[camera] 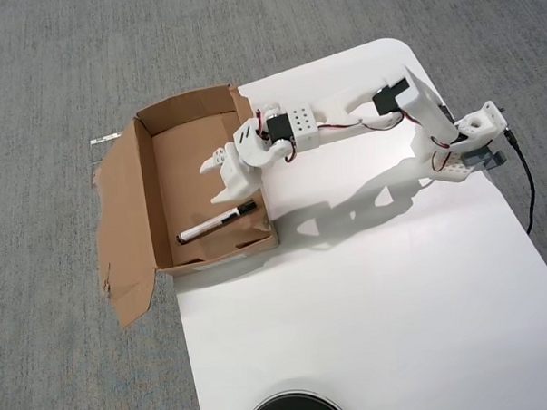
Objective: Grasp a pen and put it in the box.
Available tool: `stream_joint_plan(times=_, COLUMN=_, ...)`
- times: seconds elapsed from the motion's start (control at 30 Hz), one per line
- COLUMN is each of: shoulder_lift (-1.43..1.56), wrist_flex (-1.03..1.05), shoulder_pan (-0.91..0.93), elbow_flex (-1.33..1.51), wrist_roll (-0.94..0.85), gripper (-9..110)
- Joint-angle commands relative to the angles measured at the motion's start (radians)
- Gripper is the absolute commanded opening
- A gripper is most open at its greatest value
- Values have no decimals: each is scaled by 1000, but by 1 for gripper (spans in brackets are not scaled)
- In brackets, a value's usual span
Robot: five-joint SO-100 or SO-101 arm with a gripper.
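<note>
The box point(127, 189) sits at the white surface's point(368, 292) left edge, one flap splayed on the carpet. The arm point(343, 127) stretches left over it. The gripper point(220, 178) hangs above the interior, fingers point(212, 161) apparently spread, holding nothing. The pen point(215, 224) lies loose on the box floor.

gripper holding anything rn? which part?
Nothing. The gripper is open above the box; the pen lies loose on the box floor.

The arm point(342, 120) is showing white plastic links with black servo blocks. Thin red wires are running along it. Its tool point(220, 177) is showing white fingers.
</note>
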Motion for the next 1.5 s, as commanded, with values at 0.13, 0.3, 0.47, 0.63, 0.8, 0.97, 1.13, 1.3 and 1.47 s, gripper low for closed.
stream_joint_plan(times=0.13, shoulder_lift=104, wrist_flex=2, shoulder_pan=-12, elbow_flex=-35, wrist_roll=-2, gripper=24)
stream_joint_plan(times=0.3, shoulder_lift=236, wrist_flex=3, shoulder_pan=-33, elbow_flex=-28, wrist_roll=-8, gripper=24)
stream_joint_plan(times=0.47, shoulder_lift=400, wrist_flex=5, shoulder_pan=-74, elbow_flex=-18, wrist_roll=2, gripper=24)
stream_joint_plan(times=0.63, shoulder_lift=575, wrist_flex=6, shoulder_pan=-88, elbow_flex=-15, wrist_roll=4, gripper=24)
stream_joint_plan(times=0.8, shoulder_lift=773, wrist_flex=32, shoulder_pan=-114, elbow_flex=-12, wrist_roll=5, gripper=24)
stream_joint_plan(times=0.97, shoulder_lift=948, wrist_flex=186, shoulder_pan=-117, elbow_flex=-12, wrist_roll=7, gripper=24)
stream_joint_plan(times=1.13, shoulder_lift=1077, wrist_flex=293, shoulder_pan=-117, elbow_flex=19, wrist_roll=8, gripper=24)
stream_joint_plan(times=1.3, shoulder_lift=1244, wrist_flex=285, shoulder_pan=-108, elbow_flex=191, wrist_roll=68, gripper=24)
stream_joint_plan(times=1.47, shoulder_lift=1422, wrist_flex=284, shoulder_pan=-102, elbow_flex=438, wrist_roll=180, gripper=24)
